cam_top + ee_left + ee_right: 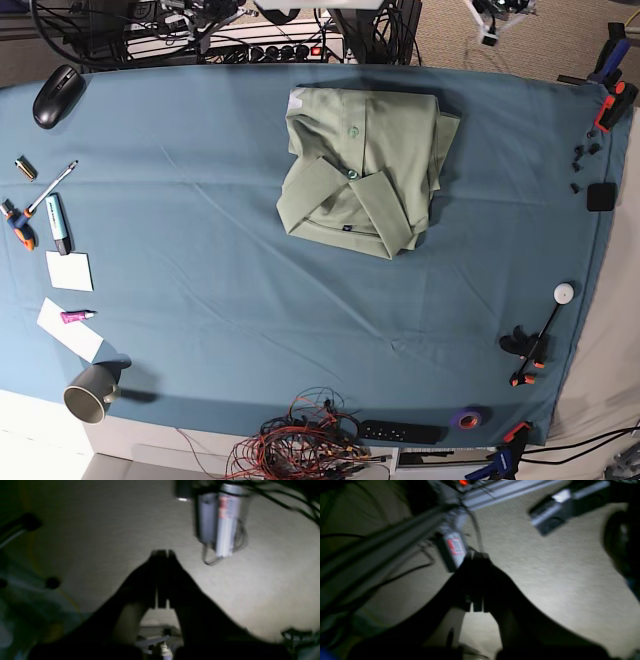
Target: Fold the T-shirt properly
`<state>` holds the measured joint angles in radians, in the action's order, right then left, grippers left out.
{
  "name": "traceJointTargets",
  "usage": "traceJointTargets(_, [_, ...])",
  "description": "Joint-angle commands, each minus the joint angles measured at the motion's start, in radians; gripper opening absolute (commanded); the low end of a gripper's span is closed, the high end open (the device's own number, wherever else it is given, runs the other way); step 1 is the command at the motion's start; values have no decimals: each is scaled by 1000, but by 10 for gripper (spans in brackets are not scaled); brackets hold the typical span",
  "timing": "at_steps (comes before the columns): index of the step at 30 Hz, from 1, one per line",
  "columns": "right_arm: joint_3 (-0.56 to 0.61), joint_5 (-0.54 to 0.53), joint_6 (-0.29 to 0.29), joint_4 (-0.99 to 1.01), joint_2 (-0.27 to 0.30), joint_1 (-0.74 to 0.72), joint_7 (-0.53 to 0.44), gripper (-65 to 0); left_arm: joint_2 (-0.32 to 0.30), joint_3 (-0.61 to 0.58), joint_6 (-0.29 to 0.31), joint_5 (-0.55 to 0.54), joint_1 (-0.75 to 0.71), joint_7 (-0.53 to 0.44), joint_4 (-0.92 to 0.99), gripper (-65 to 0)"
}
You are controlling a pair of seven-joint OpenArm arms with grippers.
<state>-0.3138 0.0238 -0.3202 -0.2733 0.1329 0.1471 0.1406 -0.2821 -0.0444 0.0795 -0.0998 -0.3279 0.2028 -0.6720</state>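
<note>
The T-shirt [362,170] lies folded into a compact sage-green bundle on the teal table cloth [200,250], toward the back centre, with its collar and a button facing up. Both arms show at the back edge of the base view. In the left wrist view my left gripper [161,553] is shut, its dark fingers pressed together with nothing between them, over beige carpet. My right gripper [476,554] is likewise shut and empty in the right wrist view, also over carpet. The shirt appears in neither wrist view.
A black mouse [57,82], pens and paper notes [68,270] lie at the table's left. A grey mug [90,395] stands at the front left corner. Tangled wires [300,440] hang at the front edge, with clamps [525,350] and a tape roll [468,418] on the right.
</note>
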Motion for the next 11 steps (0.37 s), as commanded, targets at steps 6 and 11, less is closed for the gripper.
traceJointTargets(6, [-3, 55, 59, 12, 13, -28, -10, -650, 41, 2, -39, 0, 80, -13, 116, -650])
traceJointTargets(11, [-3, 55, 55, 12, 10, -10, -19, -650, 89, 2, -35, -13, 117, -6, 152, -650])
